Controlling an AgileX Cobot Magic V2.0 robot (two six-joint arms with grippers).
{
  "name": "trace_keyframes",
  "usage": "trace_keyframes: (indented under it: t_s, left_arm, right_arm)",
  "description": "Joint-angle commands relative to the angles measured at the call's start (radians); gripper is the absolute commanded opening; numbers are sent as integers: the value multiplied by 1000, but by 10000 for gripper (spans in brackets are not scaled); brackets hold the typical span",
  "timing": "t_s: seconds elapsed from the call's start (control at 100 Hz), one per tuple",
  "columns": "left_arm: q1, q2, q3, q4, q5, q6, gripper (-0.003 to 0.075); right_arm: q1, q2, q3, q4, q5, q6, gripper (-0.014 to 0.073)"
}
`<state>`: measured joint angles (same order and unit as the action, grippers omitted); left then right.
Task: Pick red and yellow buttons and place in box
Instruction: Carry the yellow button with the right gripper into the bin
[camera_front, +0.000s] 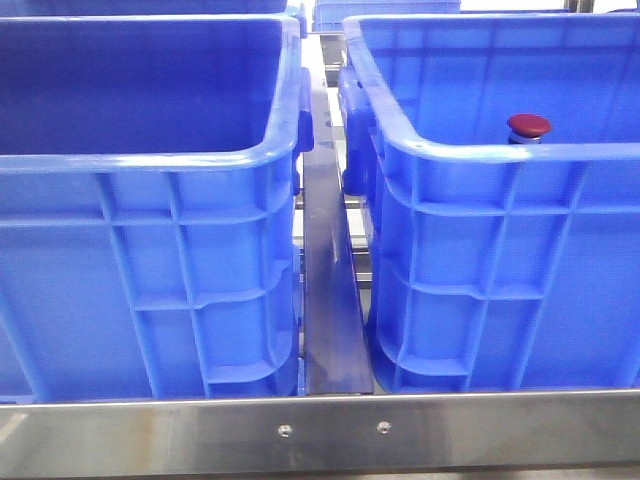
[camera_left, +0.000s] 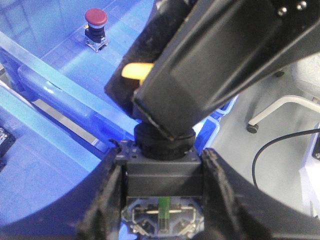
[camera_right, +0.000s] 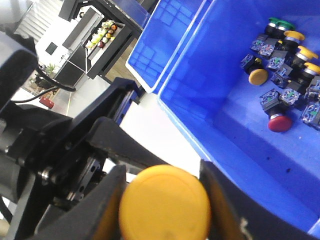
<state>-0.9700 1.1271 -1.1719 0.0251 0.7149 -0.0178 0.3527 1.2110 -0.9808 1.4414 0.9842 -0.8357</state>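
The yellow button is held between both grippers. My left gripper (camera_left: 162, 200) is shut on its black base (camera_left: 162, 175). My right gripper (camera_right: 162, 200) is shut on its yellow cap (camera_right: 165, 202), of which a sliver shows in the left wrist view (camera_left: 135, 71). The red button (camera_front: 528, 126) stands upright inside the right blue box (camera_front: 480, 150) and also shows in the left wrist view (camera_left: 95, 20). Neither gripper shows in the front view.
A second blue crate (camera_front: 150, 160) stands to the left, with a narrow gap between the two. In the right wrist view a blue crate (camera_right: 210, 110) holds several loose buttons, among them a red one (camera_right: 278, 122) and yellow ones (camera_right: 258, 76). A steel rail (camera_front: 320, 430) runs along the front.
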Motion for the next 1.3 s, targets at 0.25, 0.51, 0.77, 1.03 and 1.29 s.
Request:
trace_keyframes:
  t_s: [0.25,0.51,0.77,1.03,1.29]
  left_arm:
    - [-9,-19,-29,14,-52,5,694]
    - [93,-67,-29,31,-64,-42,652]
    - [373,-194,58,38,-71,-93,651]
    - [743,-415,231,42,-71,-108,651]
    - [890,-600,366,40,-85,-108,638]
  right_arm:
    - [-1,-17,-33,62,-70,-81,142]
    - [-134,-69,-33,55,-186,-146,142]
    - [-370,-110,-33,-54,-192,-146,142]
    - [-551,-113,-33,-135,-195,-146,142]
    - [-647,-113,-32,-189,-284,-187,142]
